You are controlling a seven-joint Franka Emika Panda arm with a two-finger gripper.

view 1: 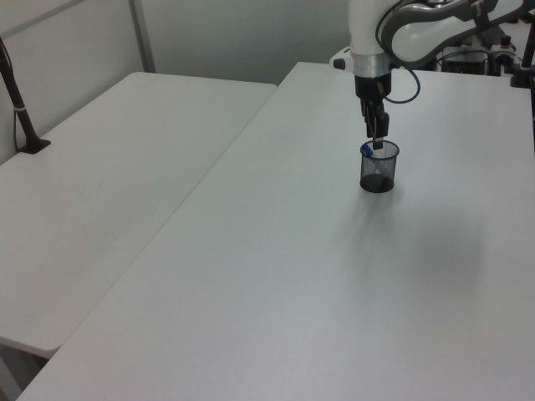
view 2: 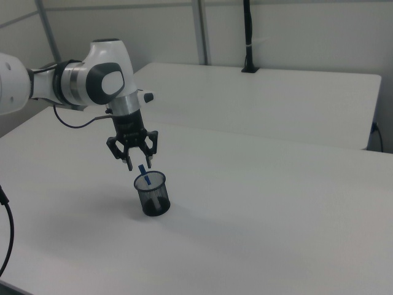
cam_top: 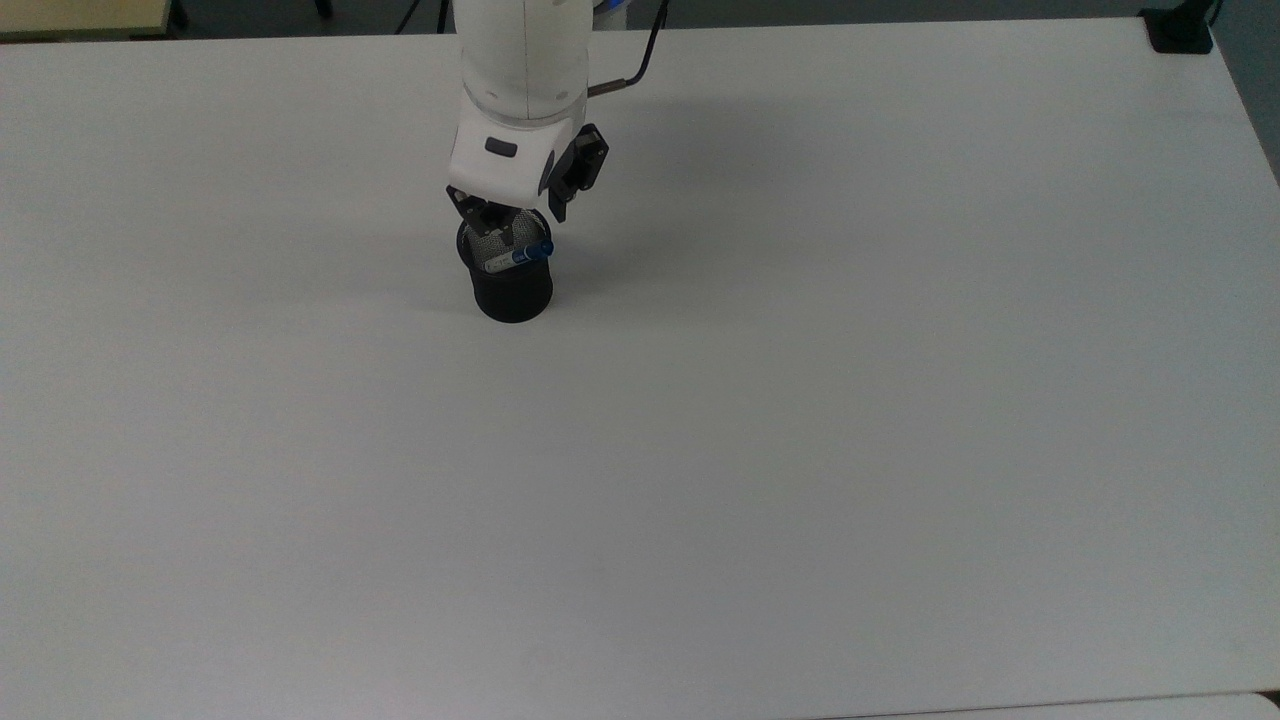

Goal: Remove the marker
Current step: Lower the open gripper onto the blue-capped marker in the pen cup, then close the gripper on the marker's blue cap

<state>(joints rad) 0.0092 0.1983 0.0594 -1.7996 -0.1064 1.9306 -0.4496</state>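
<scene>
Our gripper (view 2: 139,161) hangs just above the black mesh cup (cam_top: 511,285), fingers spread to either side of the marker (cam_top: 520,255). The marker leans inside the cup, blue cap up against the rim, toward the right in the top view. We judge it light, rigid and smooth-barrelled, so somewhat slippery; the capped top above the rim is the place to pinch. The cup is wire mesh, cylindrical; the desk is matte white.
</scene>
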